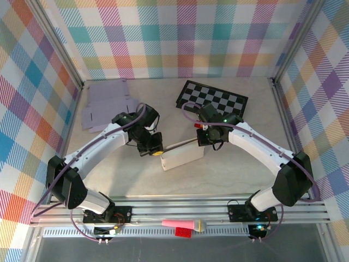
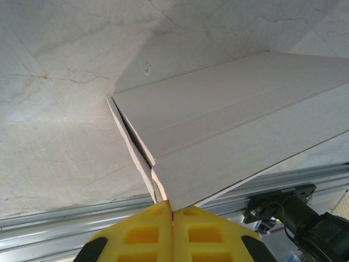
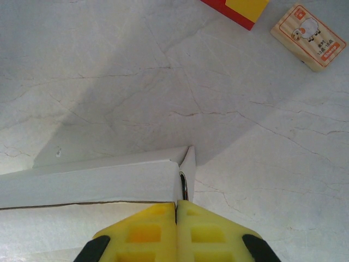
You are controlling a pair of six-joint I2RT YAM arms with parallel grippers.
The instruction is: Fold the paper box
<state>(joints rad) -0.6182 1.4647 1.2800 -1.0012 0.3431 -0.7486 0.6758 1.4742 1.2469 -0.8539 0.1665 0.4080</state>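
**On the marble table (image 1: 240,169), both tools are gripping the paper box (image 1: 182,157)**

Plaid walls (image 1: 180,38) are closing in the pale table on three sides. The white, half-folded paper box is lying at mid-table, between my two arms. I am clamping my left tool (image 1: 155,151) on the box's left end, with its yellow fingers (image 2: 142,234) pressed together and thin card edges running in between them. I am pinching my right tool (image 1: 200,141) tight on a flap at the box's right corner. A raised panel is spanning from one tool to the other. A checkerboard (image 1: 212,101) is lying behind the box. A flat cardboard sheet (image 1: 106,103) is resting far left. A wooden sheep block (image 3: 309,37) is sitting near a red and yellow block (image 3: 240,11).
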